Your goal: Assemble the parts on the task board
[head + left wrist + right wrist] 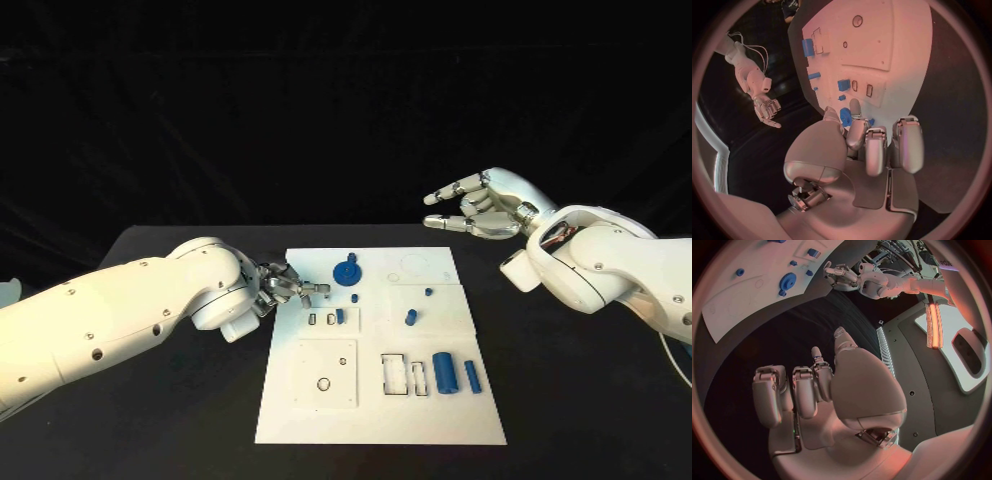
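The white task board [382, 400] lies mid-counter, outlined with dark-edged slots, blue parts scattered over it: a round gear [346, 271] at 11 o'clock, two upright-lying cylinders [446, 372] at 4. The left hand [289, 288], fingers loosely curled, holds nothing at the board's 9 o'clock edge; the right hand [476, 205] hovers released, off the board at 1.

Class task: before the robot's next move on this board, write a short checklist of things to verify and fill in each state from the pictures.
1. Left hand at the task board edge: ok.
2. Left hand holding a part: cannot tell.
3. Right hand off the board, holding nothing: ok.
4. Blue gear on the board: ok.
5. Two blue cylinders lying near the slots, not yet inserted: ok.
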